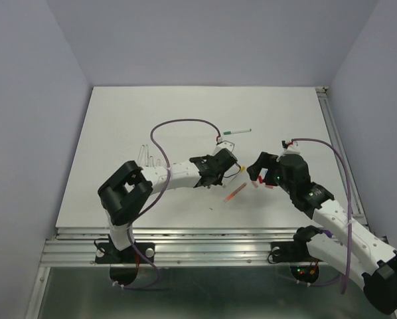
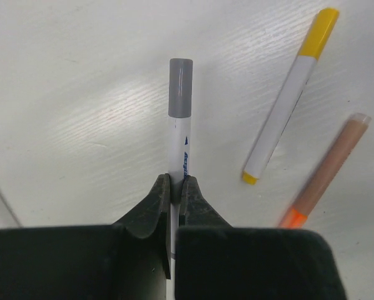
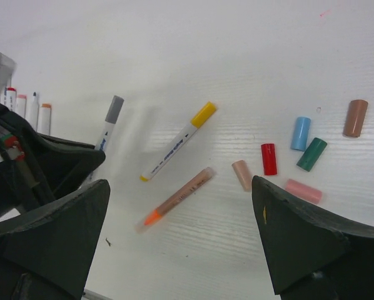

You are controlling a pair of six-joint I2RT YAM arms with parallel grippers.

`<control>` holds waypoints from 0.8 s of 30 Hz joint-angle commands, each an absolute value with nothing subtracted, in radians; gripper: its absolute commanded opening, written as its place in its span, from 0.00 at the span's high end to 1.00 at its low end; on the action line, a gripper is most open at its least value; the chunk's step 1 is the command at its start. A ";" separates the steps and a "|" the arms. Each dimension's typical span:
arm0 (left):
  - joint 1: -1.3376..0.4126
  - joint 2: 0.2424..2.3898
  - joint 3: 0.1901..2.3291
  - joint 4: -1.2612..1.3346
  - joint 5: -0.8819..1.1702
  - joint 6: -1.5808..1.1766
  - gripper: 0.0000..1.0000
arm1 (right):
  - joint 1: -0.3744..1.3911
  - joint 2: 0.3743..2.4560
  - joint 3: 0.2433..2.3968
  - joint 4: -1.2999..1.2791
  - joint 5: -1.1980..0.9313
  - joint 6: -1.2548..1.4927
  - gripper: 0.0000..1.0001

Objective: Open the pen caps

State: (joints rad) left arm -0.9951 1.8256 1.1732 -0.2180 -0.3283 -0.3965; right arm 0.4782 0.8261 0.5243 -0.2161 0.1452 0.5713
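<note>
My left gripper (image 2: 176, 184) is shut on the white barrel of a pen whose grey cap (image 2: 181, 87) is still on and points away from me just above the table. The top view shows this gripper (image 1: 218, 166) at mid-table. My right gripper (image 3: 181, 184) is open and empty, hovering over a yellow-capped pen (image 3: 179, 140) and an orange-tipped pen (image 3: 179, 197). Loose caps lie to its right: brown (image 3: 355, 118), light blue (image 3: 301, 133), green (image 3: 312, 154), red (image 3: 269, 159), beige (image 3: 242, 175) and pink (image 3: 303, 191).
Several uncapped pens (image 3: 24, 106) lie side by side behind the left gripper. A green-tipped pen (image 1: 237, 131) lies alone farther back. The two grippers face each other closely at mid-table (image 1: 257, 174). A metal rail (image 1: 338, 146) runs along the table's right edge.
</note>
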 commanded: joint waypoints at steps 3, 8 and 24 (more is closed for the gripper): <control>-0.997 1.609 1.141 -0.230 -0.416 -0.385 1.00 | 0.472 0.776 0.499 -0.128 0.052 0.535 0.00; -0.999 1.446 1.013 -0.128 -0.329 -0.380 1.00 | 0.472 0.726 0.474 -0.008 -0.123 0.595 0.00; -1.006 1.164 0.683 0.353 0.029 -0.465 1.00 | 0.480 0.945 0.448 0.469 -0.324 0.836 0.00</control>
State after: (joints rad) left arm -0.9974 1.1843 0.6933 0.2195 -0.0353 -0.4385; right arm 0.4782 0.9020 0.4088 0.3199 -0.2970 0.7887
